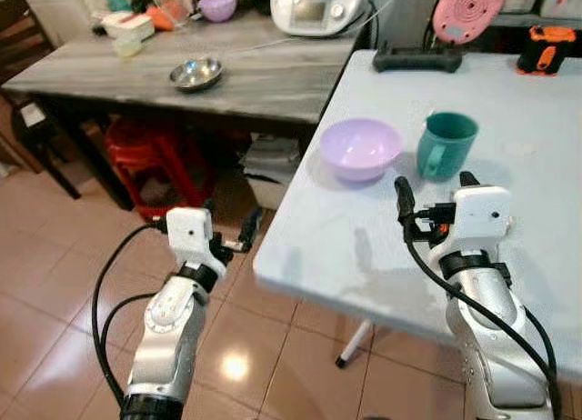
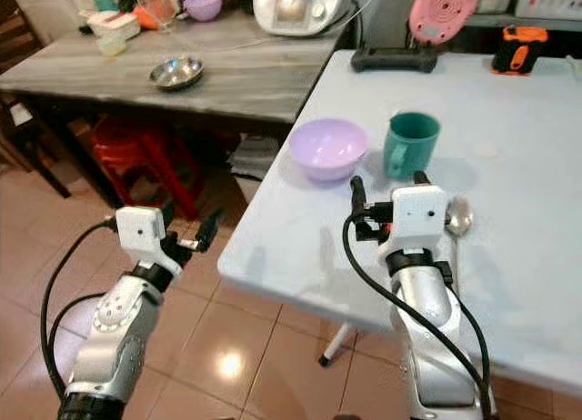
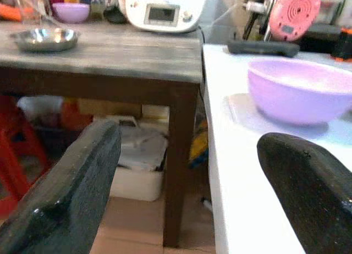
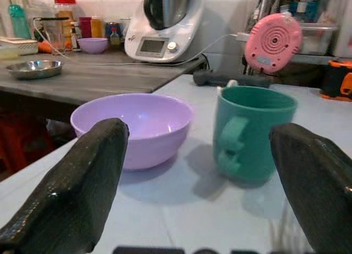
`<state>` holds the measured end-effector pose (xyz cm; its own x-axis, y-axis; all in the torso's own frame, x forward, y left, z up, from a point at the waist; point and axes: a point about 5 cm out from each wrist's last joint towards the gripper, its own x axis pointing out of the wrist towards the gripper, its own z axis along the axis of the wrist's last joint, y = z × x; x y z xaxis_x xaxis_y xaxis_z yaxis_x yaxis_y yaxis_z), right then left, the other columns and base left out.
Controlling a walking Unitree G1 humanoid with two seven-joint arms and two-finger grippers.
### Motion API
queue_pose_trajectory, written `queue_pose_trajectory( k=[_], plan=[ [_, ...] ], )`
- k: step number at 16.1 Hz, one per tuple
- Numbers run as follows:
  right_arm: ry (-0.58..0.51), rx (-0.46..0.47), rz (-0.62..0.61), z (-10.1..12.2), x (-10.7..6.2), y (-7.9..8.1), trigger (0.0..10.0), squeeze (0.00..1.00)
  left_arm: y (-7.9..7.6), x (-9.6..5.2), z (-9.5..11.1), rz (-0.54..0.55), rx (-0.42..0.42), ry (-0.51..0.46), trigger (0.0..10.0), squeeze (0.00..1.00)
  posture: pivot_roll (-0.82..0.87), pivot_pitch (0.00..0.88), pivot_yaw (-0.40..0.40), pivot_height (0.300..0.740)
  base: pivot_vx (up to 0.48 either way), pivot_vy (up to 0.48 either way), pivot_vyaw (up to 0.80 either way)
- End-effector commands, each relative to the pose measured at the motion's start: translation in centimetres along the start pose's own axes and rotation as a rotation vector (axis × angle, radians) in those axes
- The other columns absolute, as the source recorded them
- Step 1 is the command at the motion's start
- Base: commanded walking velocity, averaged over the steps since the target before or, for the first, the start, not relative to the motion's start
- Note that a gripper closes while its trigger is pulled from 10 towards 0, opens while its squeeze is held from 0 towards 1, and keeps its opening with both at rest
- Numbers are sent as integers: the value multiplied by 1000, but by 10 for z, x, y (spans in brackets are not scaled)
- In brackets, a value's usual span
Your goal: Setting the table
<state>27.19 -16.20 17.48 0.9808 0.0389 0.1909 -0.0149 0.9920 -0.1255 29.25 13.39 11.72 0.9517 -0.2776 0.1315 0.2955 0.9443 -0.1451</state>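
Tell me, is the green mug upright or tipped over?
Upright: the green mug stands on its base, mouth upward, beside the purple bowl.

A pale lilac plastic bowl [image 1: 360, 148] and a teal green mug with a handle [image 1: 446, 144] sit on the pale blue-white tabletop [image 1: 364, 238]. At its far edge lie a black bar-shaped device [image 1: 417, 58], a pink round fan with concentric rings [image 1: 467, 9] and an orange and black tool [image 1: 546, 49]. The grey wood-grain tabletop [image 1: 245, 75] beside it carries a shiny steel dish [image 1: 195, 74], a smaller purple bowl [image 1: 217, 5] and a white kitchen appliance with a grey display [image 1: 318, 6]. Beneath it stand stacked red plastic stools [image 1: 150, 156]. The floor [image 1: 55, 284] is glossy terracotta tile. Both arms are silver with white wrists, black cables and black end effector fingers [image 4: 77, 193].
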Motion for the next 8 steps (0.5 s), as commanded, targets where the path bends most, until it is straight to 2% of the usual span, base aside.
queue_pose_trajectory(
  k=[1, 6, 8],
  plan=[
    [-22, 6, 45, 4, 0, 12, 10000, 0, 11, -5, 0, 27, 18, 11, 10000, 0, -101, 131, 108, 740, 311, 0, 0],
    [-16, -42, 52, 3, 2, 11, 10000, 0, 10, -5, 0, 21, 16, 17, 10000, 0, -101, 131, 108, 740, 307, 0, 0],
    [-6, -85, 71, 2, 3, 10, 10000, 0, 8, -5, -2, 7, -20, 21, 10000, 0, -101, 133, 108, 740, 122, 0, 0]
  ],
)
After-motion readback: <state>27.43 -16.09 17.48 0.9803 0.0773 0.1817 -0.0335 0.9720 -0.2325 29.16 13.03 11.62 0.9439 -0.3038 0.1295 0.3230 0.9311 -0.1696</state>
